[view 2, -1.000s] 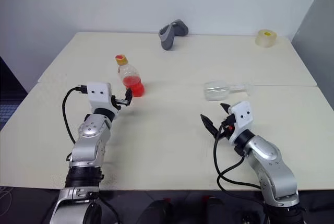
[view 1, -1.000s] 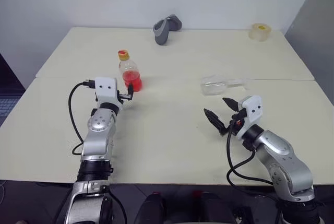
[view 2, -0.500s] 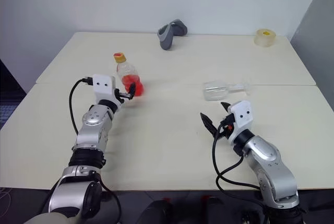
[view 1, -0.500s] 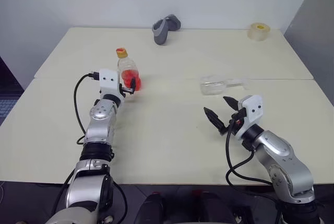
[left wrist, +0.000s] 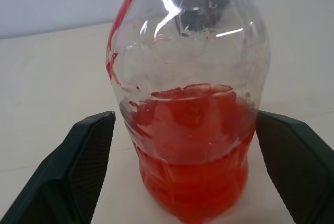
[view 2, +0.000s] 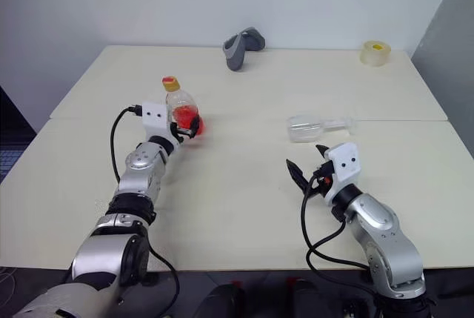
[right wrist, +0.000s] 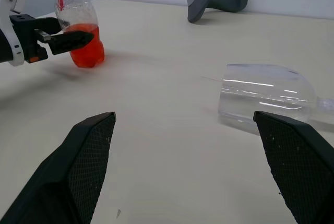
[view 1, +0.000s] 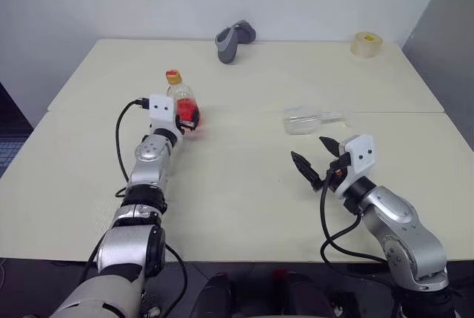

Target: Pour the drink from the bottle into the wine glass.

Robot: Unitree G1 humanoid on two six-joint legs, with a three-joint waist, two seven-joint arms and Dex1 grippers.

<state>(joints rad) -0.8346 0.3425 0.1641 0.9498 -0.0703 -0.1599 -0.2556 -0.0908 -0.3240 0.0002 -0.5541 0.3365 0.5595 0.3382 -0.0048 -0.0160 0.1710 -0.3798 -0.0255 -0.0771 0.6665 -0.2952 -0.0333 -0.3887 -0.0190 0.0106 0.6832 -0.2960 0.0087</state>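
1. Standing upright on the left half of the table (view 1: 244,207), the bottle (view 1: 182,100) sits between the spread fingers of the left gripper (view 1: 188,118).
2. The wine glass (view 1: 305,121) lies on its side, well right of the bottle, bare tabletop between them.
3. The right gripper (view 1: 311,161) hovers near the glass, fingers apart, empty.

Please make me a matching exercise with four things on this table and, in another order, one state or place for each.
Things:
1. bottle
2. wine glass
3. tape roll
4. right gripper

States:
a. lying on its side
b. open, holding nothing
c. upright, between the open left gripper fingers
d. at the far right corner

Pairs: 1-c, 2-a, 3-d, 4-b
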